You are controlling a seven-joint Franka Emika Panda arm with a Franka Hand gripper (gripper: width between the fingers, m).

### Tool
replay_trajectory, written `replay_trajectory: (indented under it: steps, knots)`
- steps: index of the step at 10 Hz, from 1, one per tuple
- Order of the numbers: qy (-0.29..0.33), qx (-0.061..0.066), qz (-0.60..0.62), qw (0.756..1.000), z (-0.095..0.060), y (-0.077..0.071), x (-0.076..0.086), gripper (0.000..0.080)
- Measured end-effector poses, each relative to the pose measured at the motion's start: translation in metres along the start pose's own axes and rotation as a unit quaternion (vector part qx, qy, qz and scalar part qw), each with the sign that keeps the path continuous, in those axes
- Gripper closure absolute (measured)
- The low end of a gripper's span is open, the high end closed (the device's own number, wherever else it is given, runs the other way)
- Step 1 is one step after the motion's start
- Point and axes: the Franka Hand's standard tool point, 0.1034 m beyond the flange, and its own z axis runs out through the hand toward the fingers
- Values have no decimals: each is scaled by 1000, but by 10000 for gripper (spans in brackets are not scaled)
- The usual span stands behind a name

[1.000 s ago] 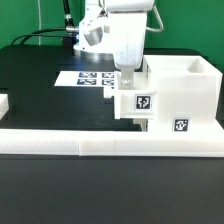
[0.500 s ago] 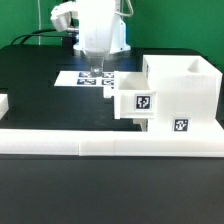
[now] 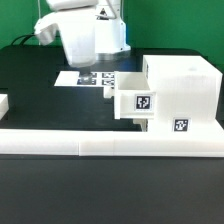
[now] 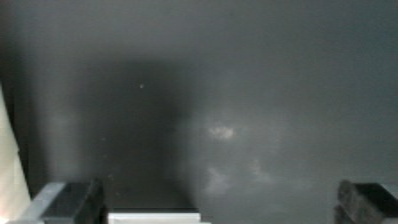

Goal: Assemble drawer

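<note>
One boxy shell (image 3: 182, 95) of the drawer is seen against the border wall (image 3: 110, 145) on the exterior view's right; a tray (image 3: 136, 103) is lodged partway in it; the gripper (image 4: 217, 200) is spread over bare table (image 4: 196, 90), nothing held.

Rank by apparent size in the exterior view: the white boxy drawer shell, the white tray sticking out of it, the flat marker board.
1. White boxy drawer shell, largest.
2. White tray.
3. Flat marker board, partly hidden by the arm and farther away, so unsure.

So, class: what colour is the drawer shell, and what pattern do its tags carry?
White shell, black-and-white square tags; clearest in the exterior view.
</note>
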Motion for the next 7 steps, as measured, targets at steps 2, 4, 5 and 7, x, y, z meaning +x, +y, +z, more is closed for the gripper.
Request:
replay_trajectory:
  steps: [2,4,5,7]
  knots:
    - [15,0,8,1000,5,4,6,151]
    - [16,-2,32,999,5,11,29,151]
    - [18,0,46,999,7,12,40,151]
    - [23,6,57,998,15,11,57,151]
